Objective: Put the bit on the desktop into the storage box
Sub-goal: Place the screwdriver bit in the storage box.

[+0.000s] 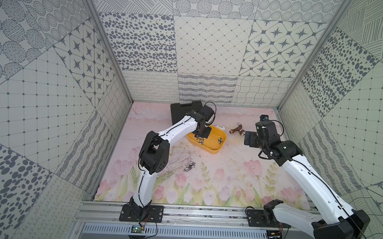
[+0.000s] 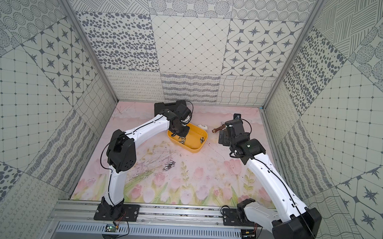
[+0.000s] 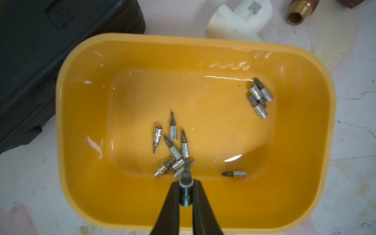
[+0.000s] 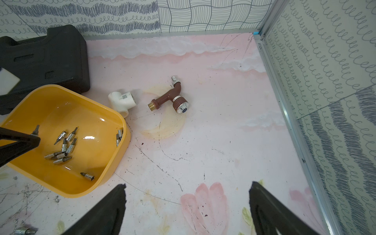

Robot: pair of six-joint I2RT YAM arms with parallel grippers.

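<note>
Your left gripper [image 3: 185, 184] is down inside the shallow yellow plastic storage box [image 3: 203, 41]. Its jaws are pinched tight on a small steel screwdriver bit [image 3: 185, 194], whose tip pokes out past the fingertips. It hangs right above the heap of silver bits [image 3: 175, 156] already lying at the box's left end. That low hold makes sense to me: let go from here and the bit should land without bouncing over the rim. A second clump [image 3: 259, 97] sits at the right end, with one stray [image 3: 236, 174] by the near wall.

The job isn't finished. In both top views a handful of loose bits [image 1: 189, 166] lies on the flowered desktop [image 1: 227, 181], nearer than the box and a little left.

Your right gripper [image 4: 188, 187] is spread wide with nothing in it, hovering over bare desktop to the right of the box, out of the way. The black hard-shell case [image 1: 182, 108], white plastic tee fitting [image 4: 121, 100] and brown tap [image 4: 171, 97] sit at the far side.
</note>
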